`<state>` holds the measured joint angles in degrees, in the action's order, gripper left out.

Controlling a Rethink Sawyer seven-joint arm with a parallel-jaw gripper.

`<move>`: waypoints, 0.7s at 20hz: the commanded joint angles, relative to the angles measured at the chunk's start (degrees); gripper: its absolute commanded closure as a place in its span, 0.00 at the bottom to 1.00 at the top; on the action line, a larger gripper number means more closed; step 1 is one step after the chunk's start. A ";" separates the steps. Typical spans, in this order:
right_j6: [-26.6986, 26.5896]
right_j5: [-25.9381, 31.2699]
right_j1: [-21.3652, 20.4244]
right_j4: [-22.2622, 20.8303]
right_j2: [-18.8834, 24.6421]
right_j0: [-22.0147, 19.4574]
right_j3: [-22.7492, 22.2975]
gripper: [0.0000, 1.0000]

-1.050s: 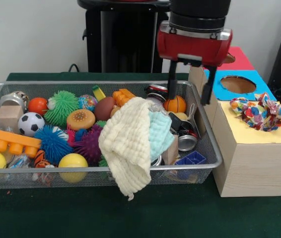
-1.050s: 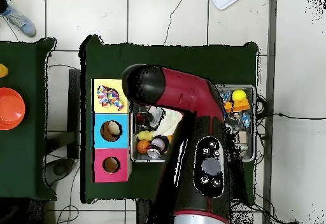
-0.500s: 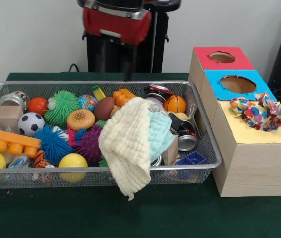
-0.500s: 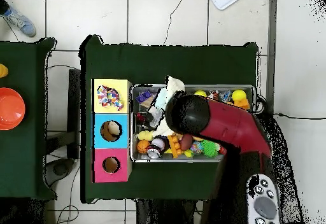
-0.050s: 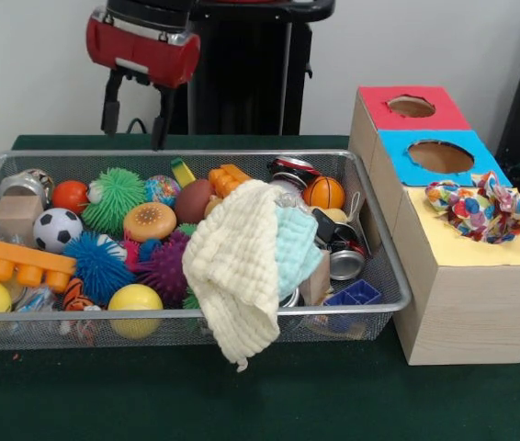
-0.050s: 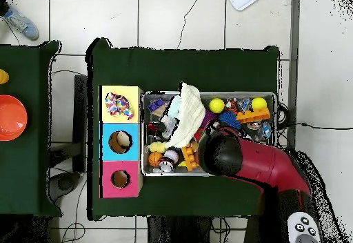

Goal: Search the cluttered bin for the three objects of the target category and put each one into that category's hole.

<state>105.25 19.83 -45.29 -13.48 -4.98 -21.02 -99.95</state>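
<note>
Hovering above the far-left part of the wire bin (image 5: 384,276), the gripper (image 5: 135,115) is hanging with its jaws spread and nothing between them; you are looking at two dark fingers (image 5: 110,103) pointing down over the bin's back rim, well clear of the toys.

Which category you are hunting is not something the pictures are telling, so I am judging from the boxes: the yellow box (image 5: 480,285) is carrying a patterned cloth bundle (image 5: 480,209) on its lid, which is hinting at cloths. If so, the cream waffle cloth (image 5: 234,271) is lying draped over the bin's near rim, half spilling out toward the desk (image 5: 269,395), and a pale blue cloth (image 5: 297,246) is tucked just beside it.

Both are looking soft, light and limp, so they will be sagging and trailing once lifted. You are better off pinching a raised fold at the crown of the cream cloth, not the hanging tail, and lifting high enough to clear the rim. Watch for it dragging the cans (image 5: 344,262) or the basketball toy (image 5: 323,193) along. The blue-topped box (image 5: 439,158) and red-topped box (image 5: 411,107) are showing open holes.
</note>
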 commanded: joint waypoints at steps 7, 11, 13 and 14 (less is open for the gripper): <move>-7.34 -5.98 -0.59 -16.78 10.79 -8.30 -16.00 0.00; -1.53 -10.89 4.54 -20.79 7.52 -7.19 -12.55 0.00; -0.13 -10.93 6.13 -22.24 5.66 -6.32 -11.00 0.00; 0.19 -10.89 6.64 -22.70 5.41 -6.44 -10.42 0.00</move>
<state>105.25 13.21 -43.17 -31.02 -1.42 -27.13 -109.19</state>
